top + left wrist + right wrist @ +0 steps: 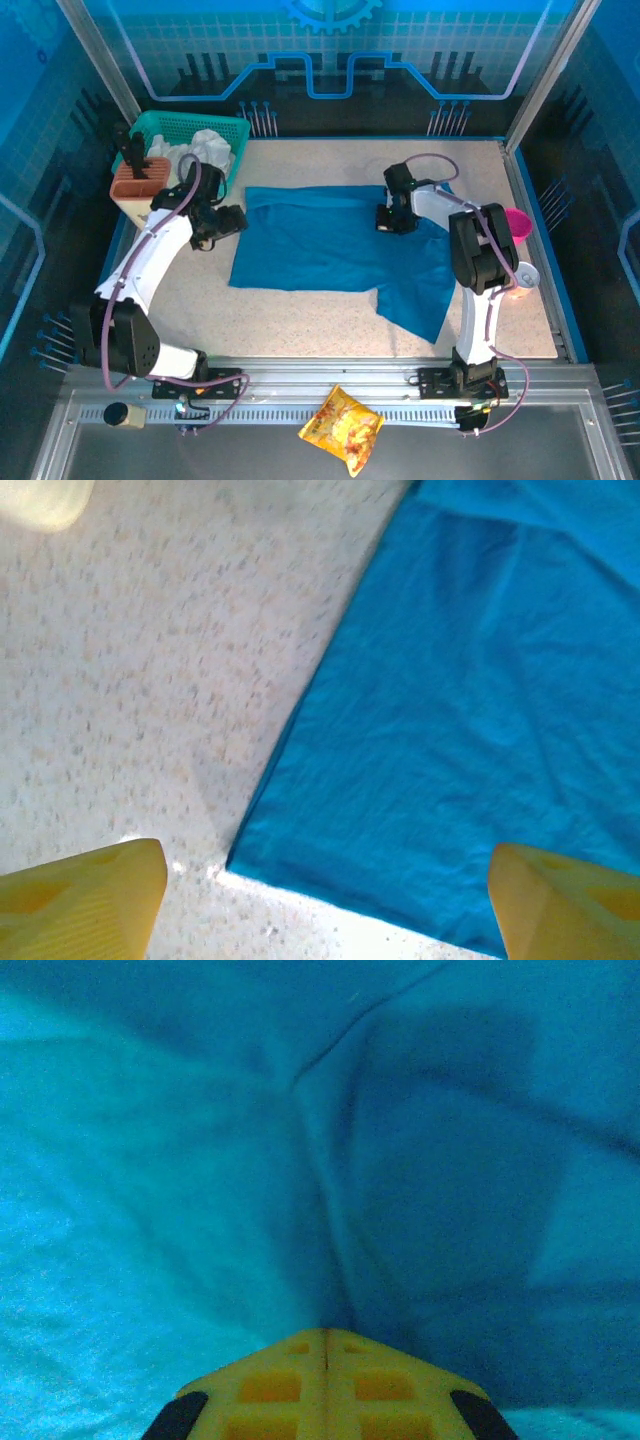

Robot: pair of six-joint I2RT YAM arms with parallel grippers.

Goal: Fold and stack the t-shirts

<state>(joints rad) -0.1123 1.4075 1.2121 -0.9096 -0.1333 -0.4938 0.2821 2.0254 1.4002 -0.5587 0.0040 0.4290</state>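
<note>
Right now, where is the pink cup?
In the top view the pink cup sits near the table's right edge, partly hidden behind the right arm, just right of the teal t-shirt.

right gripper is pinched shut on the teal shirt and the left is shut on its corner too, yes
No: the left gripper is open, jaws apart above the corner of the t-shirt, as the left wrist view shows. The right gripper is pinched shut on it.
</note>
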